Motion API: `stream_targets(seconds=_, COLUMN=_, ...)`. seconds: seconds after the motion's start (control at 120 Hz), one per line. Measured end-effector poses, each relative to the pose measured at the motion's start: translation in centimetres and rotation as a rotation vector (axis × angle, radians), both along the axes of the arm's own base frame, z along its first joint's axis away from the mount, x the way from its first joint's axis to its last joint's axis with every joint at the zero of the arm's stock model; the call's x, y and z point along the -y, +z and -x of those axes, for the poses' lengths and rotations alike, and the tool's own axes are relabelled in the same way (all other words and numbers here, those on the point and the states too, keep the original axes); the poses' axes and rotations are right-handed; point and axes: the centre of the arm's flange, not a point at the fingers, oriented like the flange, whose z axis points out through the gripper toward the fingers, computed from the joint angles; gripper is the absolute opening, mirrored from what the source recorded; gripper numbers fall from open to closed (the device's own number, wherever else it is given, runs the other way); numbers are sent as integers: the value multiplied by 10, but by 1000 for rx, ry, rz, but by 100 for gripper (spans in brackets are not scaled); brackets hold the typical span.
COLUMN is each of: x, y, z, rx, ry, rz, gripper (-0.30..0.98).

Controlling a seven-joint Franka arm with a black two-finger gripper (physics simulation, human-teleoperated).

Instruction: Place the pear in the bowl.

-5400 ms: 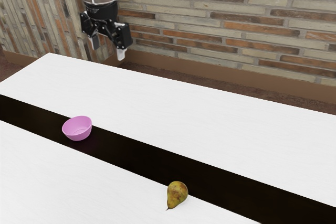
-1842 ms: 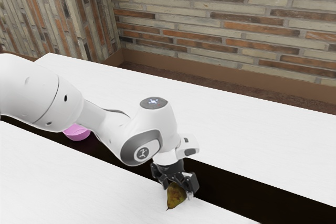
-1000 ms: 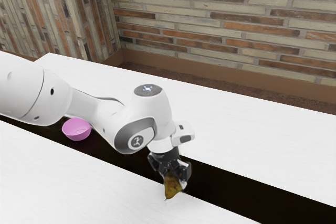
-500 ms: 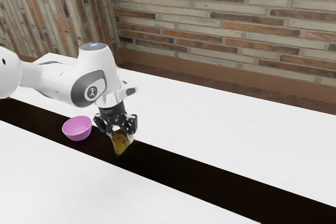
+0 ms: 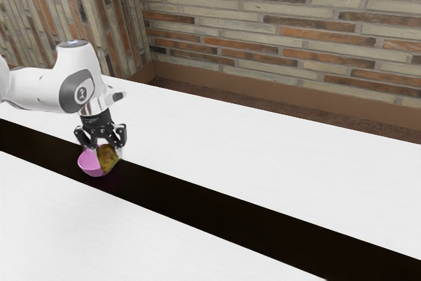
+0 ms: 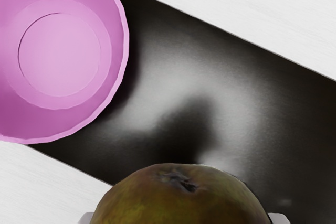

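No readable text; illegible emblem (image 5: pixel 82 94) on the grey joint cap (image 5: pixel 68 90) of the arm (image 5: pixel 36 87)

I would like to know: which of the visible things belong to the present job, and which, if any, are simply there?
For the job:
- pear, held by the hand
- pink bowl, where the pear should go

Simply there, as surroundings:
- white table
- dark strip across it
- brick wall behind

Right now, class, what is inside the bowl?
The bowl shows its bare base and much of its inner wall. In the exterior view, the pear, held in the gripper, covers part of the opening.
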Motion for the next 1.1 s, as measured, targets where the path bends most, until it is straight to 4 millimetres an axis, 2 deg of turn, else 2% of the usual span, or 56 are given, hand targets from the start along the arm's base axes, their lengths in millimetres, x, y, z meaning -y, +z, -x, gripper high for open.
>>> stream_targets(seconds=0.083, x=-23, y=0, z=-16, rx=8, ry=12, rz=-26, gripper=20)
stream_targets(seconds=0.175, x=-53, y=-14, z=-26, rx=-1, ry=45, rz=-23, gripper=20)
stream_targets(seconds=0.267, x=-65, y=-21, z=-29, rx=-6, ry=42, rz=-18, gripper=20)
stream_targets(seconds=0.383, x=-71, y=-32, z=-39, rx=-11, ry=23, rz=-13, gripper=20)
stream_targets(seconds=0.558, x=-97, y=-42, z=-32, rx=-12, ry=35, rz=16, gripper=20)
stream_targets(seconds=0.692, x=-105, y=-42, z=-29, rx=-11, ry=17, rz=22, gripper=20)
stream_targets(seconds=0.917, x=-108, y=-42, z=-37, rx=-1, ry=-58, rz=33, gripper=48)
stream_targets(seconds=1.1, x=-107, y=-40, z=-36, rx=-5, ry=-113, rz=46, gripper=60)
